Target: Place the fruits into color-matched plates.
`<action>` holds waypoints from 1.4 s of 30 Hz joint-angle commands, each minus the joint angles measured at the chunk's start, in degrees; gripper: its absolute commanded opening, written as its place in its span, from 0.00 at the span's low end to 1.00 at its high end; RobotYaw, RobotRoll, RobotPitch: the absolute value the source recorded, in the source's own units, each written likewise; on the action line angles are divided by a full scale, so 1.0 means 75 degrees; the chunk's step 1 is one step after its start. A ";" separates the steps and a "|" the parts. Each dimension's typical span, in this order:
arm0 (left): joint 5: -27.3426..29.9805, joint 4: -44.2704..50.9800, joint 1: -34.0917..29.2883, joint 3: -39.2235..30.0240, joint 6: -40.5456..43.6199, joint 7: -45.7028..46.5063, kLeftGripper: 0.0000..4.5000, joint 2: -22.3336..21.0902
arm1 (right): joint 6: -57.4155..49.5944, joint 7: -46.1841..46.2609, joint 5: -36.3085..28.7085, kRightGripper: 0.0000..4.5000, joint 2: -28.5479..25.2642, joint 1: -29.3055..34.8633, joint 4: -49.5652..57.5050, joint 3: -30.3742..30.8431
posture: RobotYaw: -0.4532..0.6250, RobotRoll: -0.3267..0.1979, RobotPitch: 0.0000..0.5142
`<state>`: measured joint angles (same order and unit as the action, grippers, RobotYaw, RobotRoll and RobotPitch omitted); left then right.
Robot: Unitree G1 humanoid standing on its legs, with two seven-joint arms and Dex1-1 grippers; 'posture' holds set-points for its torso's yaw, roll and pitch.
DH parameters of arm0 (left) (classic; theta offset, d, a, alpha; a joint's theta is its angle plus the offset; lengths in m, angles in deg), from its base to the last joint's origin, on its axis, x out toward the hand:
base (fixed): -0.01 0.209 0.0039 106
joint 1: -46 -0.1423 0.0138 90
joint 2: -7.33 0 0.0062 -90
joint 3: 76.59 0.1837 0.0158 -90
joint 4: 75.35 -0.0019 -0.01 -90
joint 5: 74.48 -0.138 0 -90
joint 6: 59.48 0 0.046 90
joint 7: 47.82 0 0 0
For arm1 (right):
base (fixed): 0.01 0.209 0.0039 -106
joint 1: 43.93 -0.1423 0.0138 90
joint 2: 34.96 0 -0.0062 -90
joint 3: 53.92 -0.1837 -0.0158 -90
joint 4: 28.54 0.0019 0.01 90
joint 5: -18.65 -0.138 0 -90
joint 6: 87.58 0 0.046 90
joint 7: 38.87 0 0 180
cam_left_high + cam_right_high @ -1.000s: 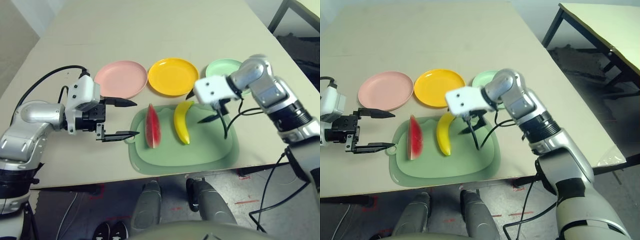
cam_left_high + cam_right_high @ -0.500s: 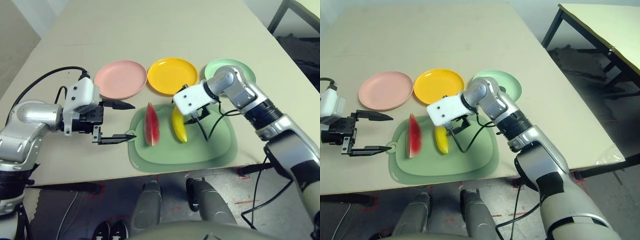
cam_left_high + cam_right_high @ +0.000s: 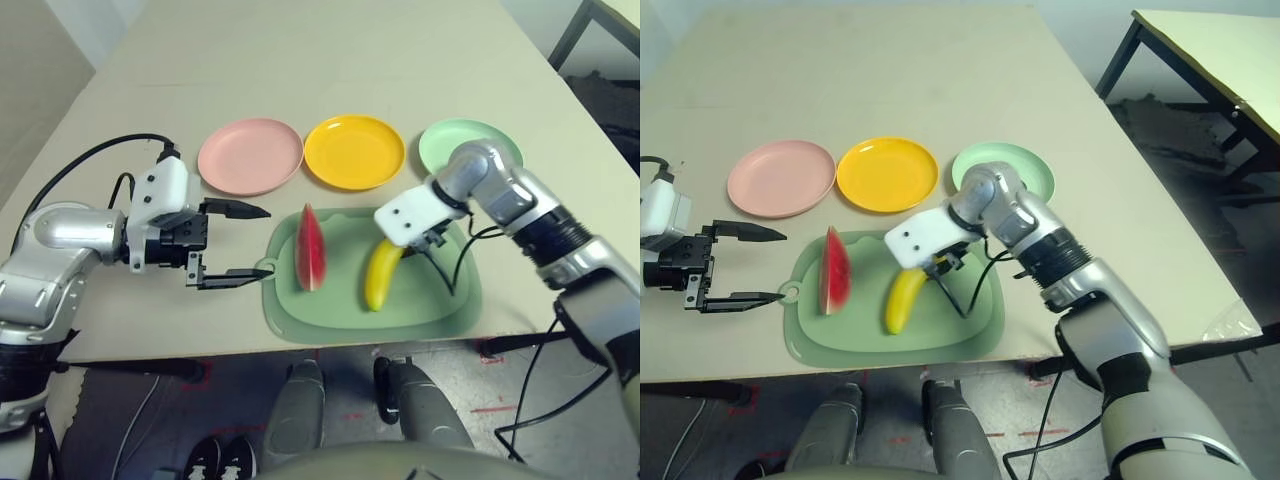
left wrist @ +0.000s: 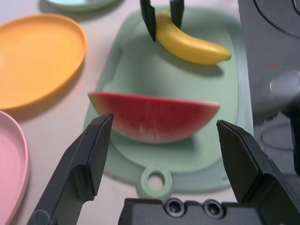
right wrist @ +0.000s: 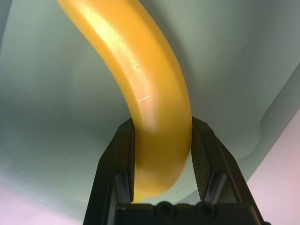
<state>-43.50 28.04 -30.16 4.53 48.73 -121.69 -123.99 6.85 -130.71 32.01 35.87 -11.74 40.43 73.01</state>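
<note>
- Beige table (image 3: 330,60) under everything; grey floor past its edge, and a second, dark-legged table (image 3: 1200,40) off beyond the right arm.
- Green mat (image 3: 440,300) with a ring tab (image 3: 266,268) lying near the front edge, directly ahead of the left gripper (image 3: 245,241), tab end nearest to it.
- Left gripper spread wide, fingers well apart and holding nothing, hovering just short of the mat.
- Watermelon wedge (image 4: 154,116) standing on its rind on the mat, right in front of the left gripper's open fingers, not touched.
- Right gripper (image 5: 161,159) pinching the banana (image 5: 140,75) near one end, pads (image 5: 125,154) pressed against both sides.
- Banana over the mat, curving away from the right gripper toward the front edge of the table.
- Three plates in a row beyond the mat, all bare but the mint green one: pink plate (image 3: 250,155) farthest from the right gripper, yellow-orange plate (image 3: 354,152) in the middle, mint green plate (image 3: 470,143) just behind the right wrist and partly hidden by it.
</note>
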 commanded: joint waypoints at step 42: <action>-0.2615 -0.2685 0.3703 0.2270 -0.4501 -0.1668 1.00 0.0212 | -0.4027 0.1710 -0.1817 0.99 0.1190 -0.1299 -0.0932 -0.2923 | 0.45 0.62 0.38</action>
<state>-61.78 9.70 -3.12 19.56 20.58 -129.99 -122.44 -15.07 -111.36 22.43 46.56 -25.14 24.90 50.06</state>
